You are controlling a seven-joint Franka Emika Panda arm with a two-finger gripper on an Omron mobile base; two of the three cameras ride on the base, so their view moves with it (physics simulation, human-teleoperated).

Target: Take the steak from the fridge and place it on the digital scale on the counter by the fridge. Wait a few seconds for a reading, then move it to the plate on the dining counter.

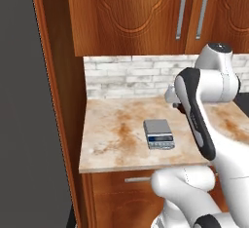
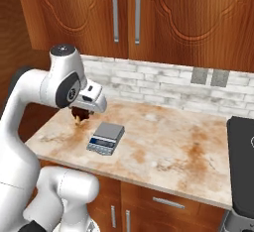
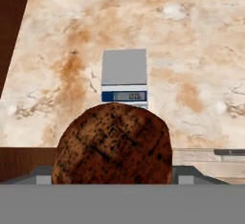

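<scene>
Marbled bench carries the digital scale. Jaws closed on the steak, held up well short of the scale.

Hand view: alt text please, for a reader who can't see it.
A dark red-brown steak fills the lower foreground, held in the gripper. Beyond it, a grey digital scale sits bare on the marbled beige counter, its blue display strip nearest the steak.
</scene>
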